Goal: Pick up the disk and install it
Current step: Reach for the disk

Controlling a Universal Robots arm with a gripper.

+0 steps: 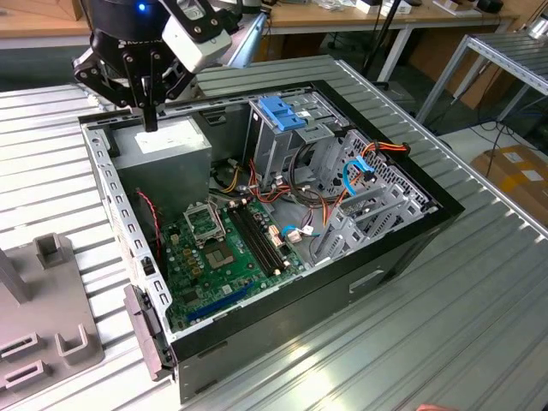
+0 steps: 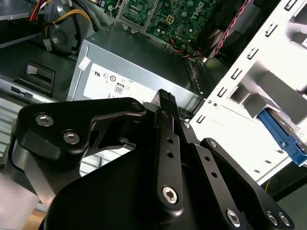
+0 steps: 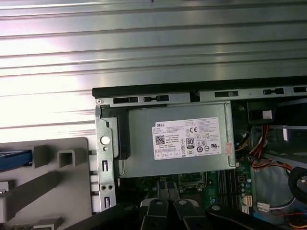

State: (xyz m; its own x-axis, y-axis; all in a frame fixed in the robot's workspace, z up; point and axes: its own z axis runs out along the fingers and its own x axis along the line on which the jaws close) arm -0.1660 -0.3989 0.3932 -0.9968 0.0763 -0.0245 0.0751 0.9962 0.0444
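In the exterior view, the pincer [image 1: 151,120] is seen hanging above the power supply [image 1: 163,145], at the corner of the open case [image 1: 402,248] toward the exterior view's left. Its fingers are drawn together into one narrow bar, and nothing is held between them. A cage [image 1: 281,116] with a blue cap stands inside the case. A grey fixture [image 1: 51,325] lies on the counter [image 1: 445,342] beside the case and is cut off by the frame edge.

In the second wrist view, the foreground is taken up by the pincer's black body, and its tip is set over the labelled power supply. Beyond the case's pale slotted wall a blue piece is seen. It is judged to be the carrier of the disk [image 2: 283,136], with part of the metal body shown beside it.

In the first wrist view, a blue strip lies on the fixture at the frame edge, outside the case and well apart from the pincer. It is taken for the same disk. Its metal body and label are cut off, so this cannot be confirmed.

Nothing of the task is judged to be done. The disk has not been grasped, and both the pick-up and the installing are left. Which bay is meant for it cannot be told.
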